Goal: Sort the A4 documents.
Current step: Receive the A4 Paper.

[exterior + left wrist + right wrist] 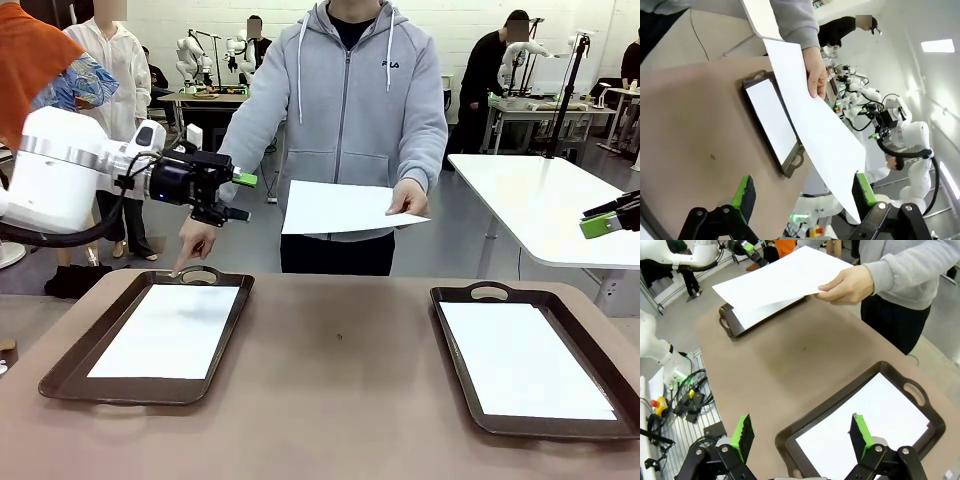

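Front view has a person holding a sheet (340,208) over the table's far edge, sheets lying in left tray (60,375) and right tray (455,400); left wrist view shows left gripper (802,192) wide open, empty; right wrist view shows right gripper (802,432) likewise

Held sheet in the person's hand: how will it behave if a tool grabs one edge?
The held sheet is pinched at one side by the person's hand and stays nearly flat, so probably light with slight stiffness. It is thin, so likely to droop or crease from one edge. The smooth surface may slip.
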